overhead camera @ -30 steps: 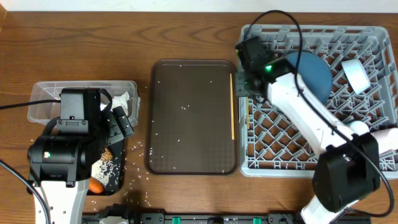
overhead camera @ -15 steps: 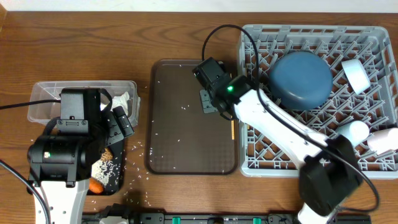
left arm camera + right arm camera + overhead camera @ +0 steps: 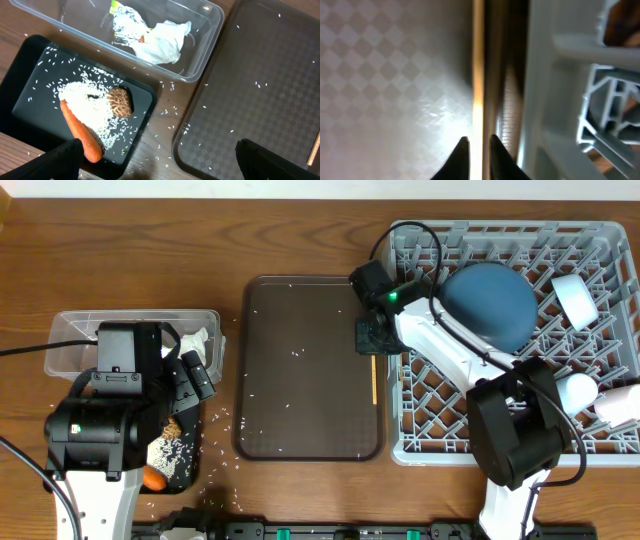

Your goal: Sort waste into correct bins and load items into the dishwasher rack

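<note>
The right gripper [image 3: 478, 150] is coming down beside the grey plastic dishwasher rack [image 3: 520, 228], at the right edge of the dark brown rectangular serving tray [image 3: 300, 400]. Its fingers are slightly open around the thin wooden chopsticks [image 3: 374, 385], probably the next thing for the rack, though I cannot tell if they are gripping yet. The left gripper [image 3: 165, 165] is hanging wide open.

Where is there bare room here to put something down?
The brown tray's middle and left, bar stray rice. The table above it, between tub and rack. The rack's lower left cells. Crowded: the tray's right edge, where the right gripper straddles the chopsticks; the rack's top, with blue dish and cup; the tub and black tray.
</note>
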Robot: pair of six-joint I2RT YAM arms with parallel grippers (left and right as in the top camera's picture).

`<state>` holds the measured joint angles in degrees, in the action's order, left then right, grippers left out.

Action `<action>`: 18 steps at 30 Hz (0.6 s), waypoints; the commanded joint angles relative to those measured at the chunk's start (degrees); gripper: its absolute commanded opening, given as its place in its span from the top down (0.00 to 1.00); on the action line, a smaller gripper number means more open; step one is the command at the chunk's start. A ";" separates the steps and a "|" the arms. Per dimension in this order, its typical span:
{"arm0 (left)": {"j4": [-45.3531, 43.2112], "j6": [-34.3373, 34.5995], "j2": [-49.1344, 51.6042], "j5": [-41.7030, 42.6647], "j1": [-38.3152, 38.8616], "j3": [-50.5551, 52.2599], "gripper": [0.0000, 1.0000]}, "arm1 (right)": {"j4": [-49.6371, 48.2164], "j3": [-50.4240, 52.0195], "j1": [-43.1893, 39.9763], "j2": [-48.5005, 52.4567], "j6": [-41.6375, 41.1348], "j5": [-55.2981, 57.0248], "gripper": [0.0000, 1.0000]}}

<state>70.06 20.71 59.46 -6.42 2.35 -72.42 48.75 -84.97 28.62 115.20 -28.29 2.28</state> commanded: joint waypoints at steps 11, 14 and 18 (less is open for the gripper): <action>0.00 -0.74 0.02 -0.70 -0.20 -0.57 0.02 | -1.25 -0.35 2.99 0.98 -1.68 6.75 0.79; 0.00 -0.74 0.02 -0.70 -0.20 -0.57 0.02 | -2.78 -0.35 3.32 2.71 -0.31 5.53 0.82; 0.02 -0.74 0.02 -0.70 -0.20 -0.55 0.02 | -4.09 -0.39 5.49 2.71 2.23 4.90 0.83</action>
<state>70.06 20.71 59.46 -6.42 2.35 -72.42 45.10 -84.97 32.12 117.14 -27.77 7.11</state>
